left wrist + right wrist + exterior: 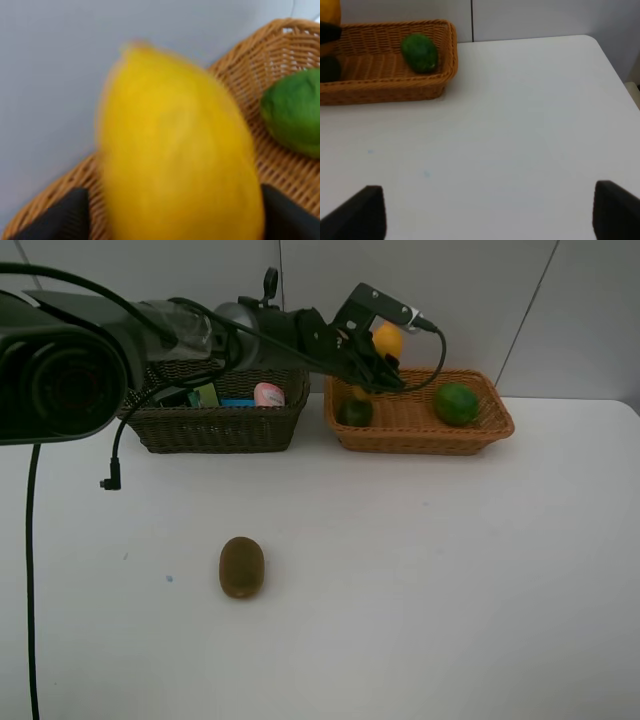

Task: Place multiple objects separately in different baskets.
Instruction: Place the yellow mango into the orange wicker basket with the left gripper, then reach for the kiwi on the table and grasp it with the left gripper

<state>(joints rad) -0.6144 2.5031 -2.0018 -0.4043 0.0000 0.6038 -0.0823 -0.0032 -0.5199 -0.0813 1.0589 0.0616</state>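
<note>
1. The left gripper (378, 362) has the yellow mango (175, 150) between its jaws; I cannot tell if it grips.
2. The mango hangs over the orange basket's (480, 435) back left corner.
3. Let go now, it might bump the green fruit (354, 411) underneath.

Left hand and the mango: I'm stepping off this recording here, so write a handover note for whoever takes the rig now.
Left hand: over the tan basket, mango between its fingers; grip unclear.
Right hand: open, empty, above bare table.
Done: two green fruits in the tan basket; pink bottle and other items in the dark basket.
Left: drop the mango, then fetch the kiwi from the table.
</note>
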